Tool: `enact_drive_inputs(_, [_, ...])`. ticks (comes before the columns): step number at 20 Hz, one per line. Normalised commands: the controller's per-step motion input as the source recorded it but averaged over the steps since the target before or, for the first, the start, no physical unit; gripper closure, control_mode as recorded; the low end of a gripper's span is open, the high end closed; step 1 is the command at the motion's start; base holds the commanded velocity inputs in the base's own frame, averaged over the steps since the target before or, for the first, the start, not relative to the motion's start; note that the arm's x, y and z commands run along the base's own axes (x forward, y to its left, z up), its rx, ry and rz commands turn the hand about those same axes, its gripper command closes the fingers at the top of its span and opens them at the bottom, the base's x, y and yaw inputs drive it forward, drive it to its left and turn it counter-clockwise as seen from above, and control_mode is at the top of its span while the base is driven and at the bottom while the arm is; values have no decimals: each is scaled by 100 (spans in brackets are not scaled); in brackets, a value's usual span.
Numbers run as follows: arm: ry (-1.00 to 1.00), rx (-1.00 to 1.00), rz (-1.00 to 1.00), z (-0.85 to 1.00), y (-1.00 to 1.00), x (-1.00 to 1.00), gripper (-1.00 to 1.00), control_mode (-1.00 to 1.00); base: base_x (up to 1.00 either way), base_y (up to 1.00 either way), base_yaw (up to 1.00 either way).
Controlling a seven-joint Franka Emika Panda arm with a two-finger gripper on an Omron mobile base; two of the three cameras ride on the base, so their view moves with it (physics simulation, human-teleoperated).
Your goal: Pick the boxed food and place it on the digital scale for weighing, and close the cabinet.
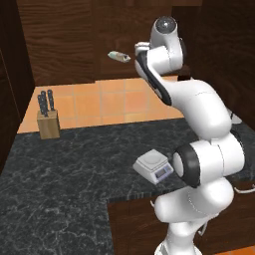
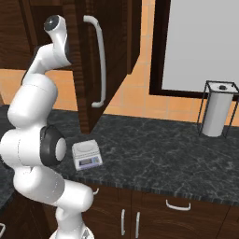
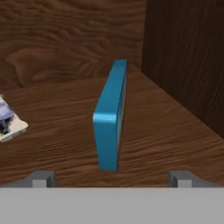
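Observation:
The boxed food [image 3: 111, 117], a thin blue box, stands on its narrow edge on the wooden shelf inside the cabinet [image 3: 183, 65]. In the hand view my gripper [image 3: 111, 179] is open, its two fingertips [image 3: 41, 178] spread wide on either side of the box and just short of it. Nothing is held. The cabinet door [image 2: 86, 70] with its long silver bar handle [image 2: 100, 65] stands open over the counter. The digital scale [image 1: 154, 166] sits with its platform bare near the counter's front edge, also in the right base view [image 2: 86, 154]. My arm reaches up into the cabinet [image 1: 64, 40].
A pale packet [image 3: 8, 120] lies on the shelf left of the box, also visible in the left base view [image 1: 119, 56]. A knife block [image 1: 48, 117] stands at the back left of the dark counter [image 1: 60, 169]. A paper towel holder [image 2: 217, 112] stands at the right.

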Motion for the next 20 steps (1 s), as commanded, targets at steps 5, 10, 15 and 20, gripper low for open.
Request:
enact_drive_inputs(5, [0,0,0,0,-6,43,-100,-100,0,0,0])
enact_drive_inputs(10, [1,0,0,-1,-12,38,-100,-100,0,0,0])
enact_drive_inputs(15, [0,0,0,-8,-2,41,100,-100,0,0,0])
enact_drive_inputs(20, [0,0,0,-2,-14,13,100,-100,0,0,0])
